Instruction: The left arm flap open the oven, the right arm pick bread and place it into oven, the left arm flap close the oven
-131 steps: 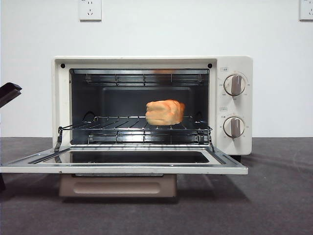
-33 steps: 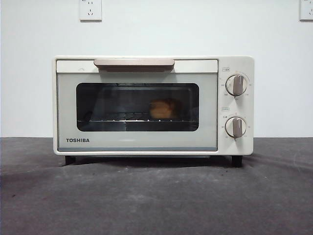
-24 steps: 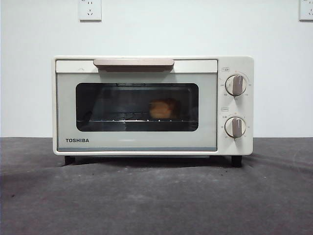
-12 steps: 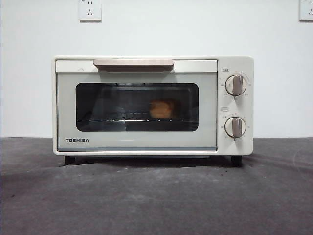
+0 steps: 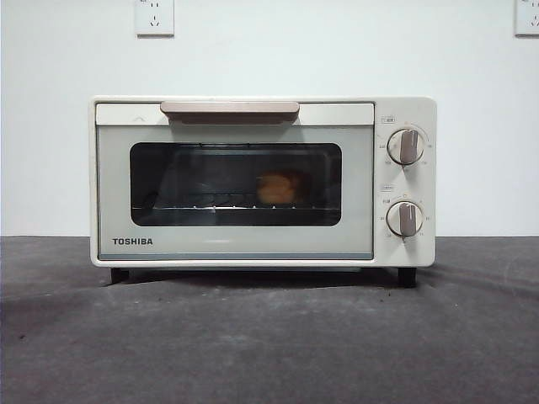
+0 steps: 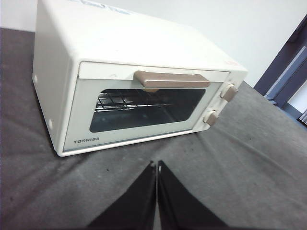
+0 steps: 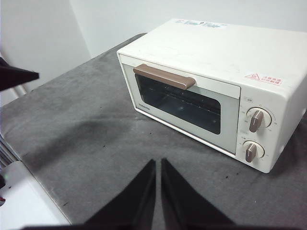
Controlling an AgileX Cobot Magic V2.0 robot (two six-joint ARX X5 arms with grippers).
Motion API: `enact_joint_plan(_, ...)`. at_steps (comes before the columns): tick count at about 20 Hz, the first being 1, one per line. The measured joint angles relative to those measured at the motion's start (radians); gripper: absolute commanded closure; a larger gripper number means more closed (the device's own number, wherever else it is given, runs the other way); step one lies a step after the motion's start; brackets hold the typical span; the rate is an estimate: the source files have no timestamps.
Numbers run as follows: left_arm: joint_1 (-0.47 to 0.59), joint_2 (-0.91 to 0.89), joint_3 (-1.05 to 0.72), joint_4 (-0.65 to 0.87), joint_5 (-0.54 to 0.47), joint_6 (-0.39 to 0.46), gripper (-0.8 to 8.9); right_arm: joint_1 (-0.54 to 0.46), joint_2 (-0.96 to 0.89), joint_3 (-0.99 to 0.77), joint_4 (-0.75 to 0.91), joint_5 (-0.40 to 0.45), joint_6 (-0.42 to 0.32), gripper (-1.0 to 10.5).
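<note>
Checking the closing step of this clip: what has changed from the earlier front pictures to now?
The oven door, flapped down flat earlier, is now shut upright. The black gripper tip at the left edge has left the front view. The bread stays on the rack inside; the oven has not moved.

White wall (image 5: 337, 50) seen behind table, plain and evenly lit. Two white wall sockets mounted high on it: one (image 5: 155, 17) toward left of front view, other (image 5: 527, 17) cut by right edge. Table (image 5: 269, 345) covered in dark grey cloth, faintly wrinkled, soft shadows cast across it. Dark frame (image 6: 288, 67), door or window not determinable, seen beyond table in left wrist view. White surface (image 7: 29, 206) visible past table edge in right wrist view.
</note>
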Motion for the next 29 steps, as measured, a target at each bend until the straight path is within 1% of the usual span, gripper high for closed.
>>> enact_joint_plan(3,0.000,-0.029,-0.112,0.145,-0.004,0.038,8.03,0.000,0.000,0.000,0.000,0.000,0.000,9.3)
enact_joint_plan(5,0.000,-0.062,-0.199,0.259,-0.034,0.073,8.03,0.000,0.000,0.000,0.000,0.000,0.000,9.3)
enact_joint_plan(7,0.000,-0.104,-0.300,0.384,-0.106,0.087,8.03,0.000,0.000,0.000,0.000,0.000,0.000,9.3)
enact_joint_plan(9,0.000,-0.140,-0.385,0.463,-0.188,0.085,8.03,0.000,0.000,0.000,0.000,0.000,0.000,9.3)
enact_joint_plan(13,0.000,-0.208,-0.495,0.455,-0.342,0.070,8.03,0.000,0.000,0.000,0.000,0.000,0.000,9.3)
enact_joint_plan(18,0.000,-0.254,-0.517,0.433,-0.439,0.067,8.04,0.000,0.000,0.000,0.000,0.000,0.000,9.3)
enact_joint_plan(21,0.000,-0.256,-0.517,0.393,-0.503,0.067,8.04,0.000,0.000,0.000,0.000,0.000,0.000,9.3)
enact_joint_plan(24,0.000,-0.255,-0.517,0.392,-0.539,0.070,8.04,0.000,0.000,0.000,0.000,0.000,0.000,9.3)
enact_joint_plan(29,-0.012,-0.255,-0.517,0.392,-0.544,0.075,8.04,0.000,0.000,0.000,0.000,0.000,0.000,9.3)
